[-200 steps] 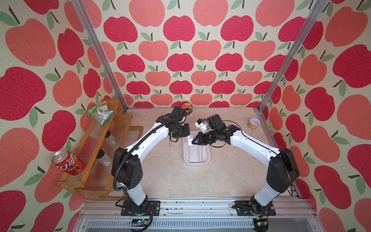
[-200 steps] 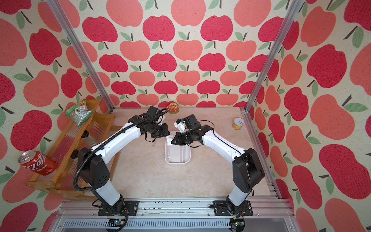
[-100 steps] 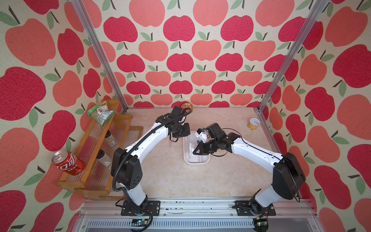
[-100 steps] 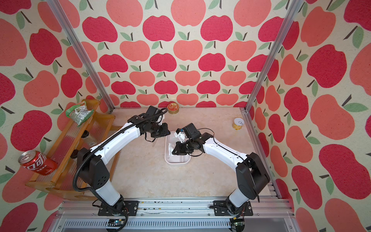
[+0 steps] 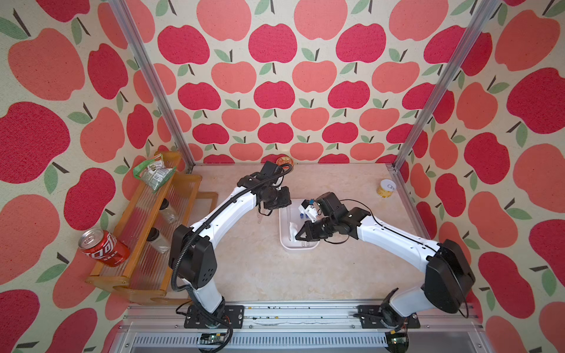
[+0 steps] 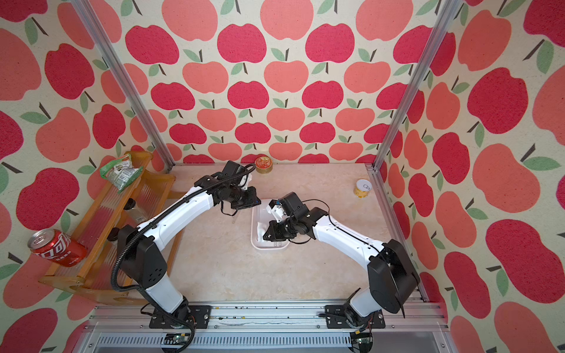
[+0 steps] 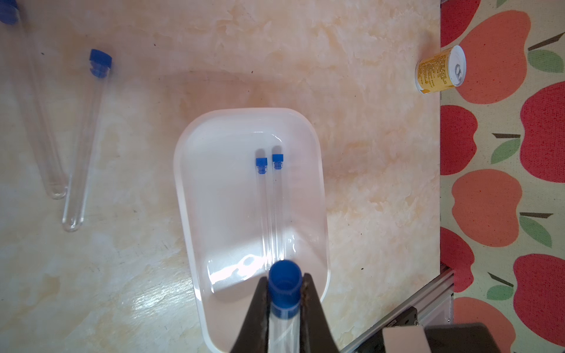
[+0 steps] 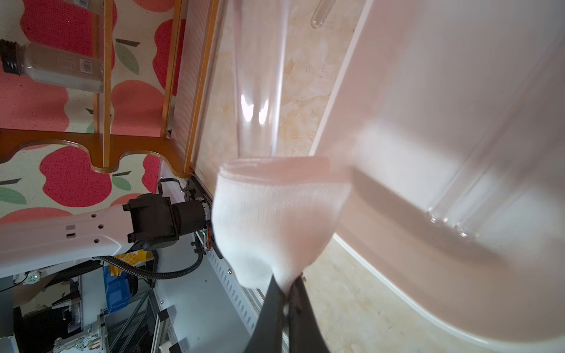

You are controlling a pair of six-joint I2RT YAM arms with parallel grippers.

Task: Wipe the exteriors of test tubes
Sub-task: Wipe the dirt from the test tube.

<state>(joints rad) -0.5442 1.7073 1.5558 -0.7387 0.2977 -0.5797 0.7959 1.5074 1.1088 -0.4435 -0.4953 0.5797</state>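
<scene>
Both clamped: left end effector [image 7: 285, 278], right end effector [image 8: 287, 279].

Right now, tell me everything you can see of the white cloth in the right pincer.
The white cloth is a fine-ribbed knit, folded in layers and bunched into a rounded pouch. The right pincer is shut on one corner. Its far layered edge meets a test tube, whose end vanishes behind it; whether it wraps the tube is unclear. It hangs over the white tray.

Beige tabletop [image 5: 263, 269]: white tray [image 5: 284, 244], centre; red tin [image 5: 285, 160], 12 o'clock; yellow can [image 5: 385, 188], 2 o'clock; two test tubes [image 7: 87, 137] loose.
</scene>
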